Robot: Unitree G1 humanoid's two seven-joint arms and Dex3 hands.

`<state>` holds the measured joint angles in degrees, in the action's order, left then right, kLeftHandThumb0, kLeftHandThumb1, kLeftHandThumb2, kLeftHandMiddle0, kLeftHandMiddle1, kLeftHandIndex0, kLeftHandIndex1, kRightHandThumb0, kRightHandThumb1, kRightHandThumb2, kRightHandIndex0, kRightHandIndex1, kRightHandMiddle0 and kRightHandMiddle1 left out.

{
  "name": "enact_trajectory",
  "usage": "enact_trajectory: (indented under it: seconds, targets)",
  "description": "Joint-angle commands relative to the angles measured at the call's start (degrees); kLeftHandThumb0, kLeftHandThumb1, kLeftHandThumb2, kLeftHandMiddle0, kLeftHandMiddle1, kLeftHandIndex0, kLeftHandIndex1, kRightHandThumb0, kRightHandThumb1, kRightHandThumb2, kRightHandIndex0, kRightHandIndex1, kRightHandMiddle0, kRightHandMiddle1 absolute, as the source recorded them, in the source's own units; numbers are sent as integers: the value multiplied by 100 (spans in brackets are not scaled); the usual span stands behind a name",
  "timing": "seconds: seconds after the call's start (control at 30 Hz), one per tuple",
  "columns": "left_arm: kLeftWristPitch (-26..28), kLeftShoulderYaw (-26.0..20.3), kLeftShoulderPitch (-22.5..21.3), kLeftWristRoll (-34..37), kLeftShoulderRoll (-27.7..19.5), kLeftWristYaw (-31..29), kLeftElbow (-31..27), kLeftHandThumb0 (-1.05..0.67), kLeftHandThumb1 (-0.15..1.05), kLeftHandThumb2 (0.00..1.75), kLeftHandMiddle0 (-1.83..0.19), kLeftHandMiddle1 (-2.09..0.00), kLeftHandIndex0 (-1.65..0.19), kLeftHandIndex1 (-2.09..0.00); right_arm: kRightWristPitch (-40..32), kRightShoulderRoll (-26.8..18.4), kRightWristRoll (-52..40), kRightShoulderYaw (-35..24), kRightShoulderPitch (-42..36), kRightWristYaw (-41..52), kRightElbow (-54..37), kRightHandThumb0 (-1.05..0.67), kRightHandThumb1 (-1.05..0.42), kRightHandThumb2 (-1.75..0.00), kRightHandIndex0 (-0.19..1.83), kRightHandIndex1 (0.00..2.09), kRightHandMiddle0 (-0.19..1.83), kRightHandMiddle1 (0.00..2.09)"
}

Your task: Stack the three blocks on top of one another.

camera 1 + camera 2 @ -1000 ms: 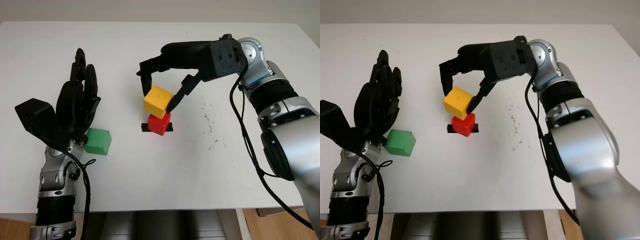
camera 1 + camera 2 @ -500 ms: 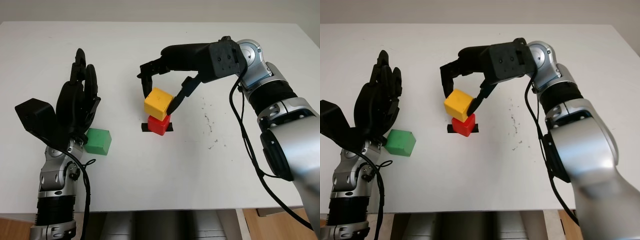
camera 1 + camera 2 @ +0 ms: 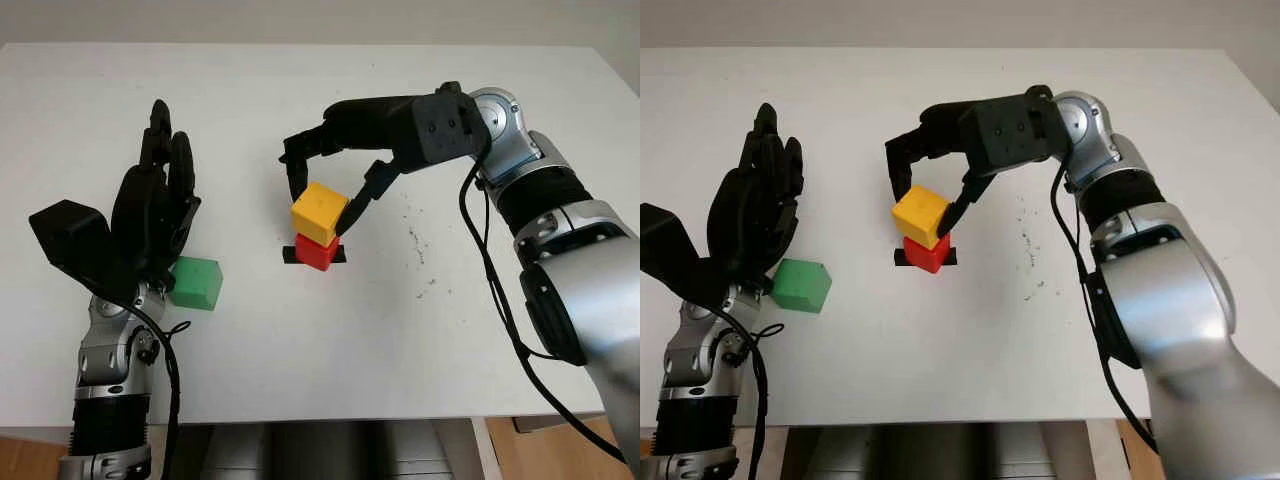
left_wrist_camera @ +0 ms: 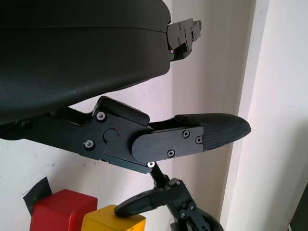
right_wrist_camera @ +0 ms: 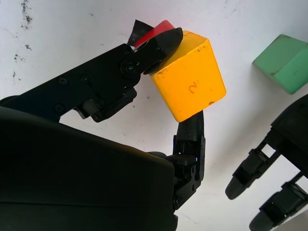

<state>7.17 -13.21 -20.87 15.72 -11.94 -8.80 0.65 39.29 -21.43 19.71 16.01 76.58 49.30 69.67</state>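
Observation:
At the table's middle, the yellow block (image 3: 319, 212) sits tilted on top of the red block (image 3: 318, 252), which stands on a black tape mark (image 3: 290, 257). My right hand (image 3: 322, 188) reaches in from the right and is shut on the yellow block, fingers (image 5: 188, 137) pressed on opposite faces. The green block (image 3: 195, 283) lies on the table at the left. My left hand (image 3: 155, 215) hangs open just above and left of the green block, holding nothing.
The white table (image 3: 330, 340) has small dark specks (image 3: 418, 245) right of the stack. Its front edge (image 3: 340, 418) runs along the bottom. Bare surface lies ahead of the blocks and at the far side.
My right hand has lowered the yellow block until it meets the top of the red block. The left hand and green block have stayed put.

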Motion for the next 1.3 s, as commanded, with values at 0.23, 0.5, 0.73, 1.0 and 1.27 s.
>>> enact_trajectory:
  seconds: [0.23,0.5,0.73,1.0,1.27]
  targets:
    - [153,-36,114,49,-8,33,-257,-77,105,55,19,0,19,0,8,96,10,37,-94,-135,87,-46,-92,-5,27,6,49,149]
    - [172,-40,139,47,-27,20,-272,-77,105,56,19,0,19,0,23,114,91,115,-110,-236,100,-47,-93,-5,27,6,48,149]
    - [200,-49,149,49,-54,-2,-292,-77,105,57,19,0,19,0,-83,89,285,230,-80,-444,129,-48,-93,-6,26,5,48,149]
    - [166,-57,130,54,-45,-22,-247,-77,105,57,19,0,19,0,-137,34,337,251,-60,-510,143,-46,-93,-6,24,4,47,148]
    - [182,-52,127,43,-49,-15,-248,-78,105,56,19,0,19,0,-144,-9,481,354,-46,-745,107,-53,-90,-5,20,3,34,135]
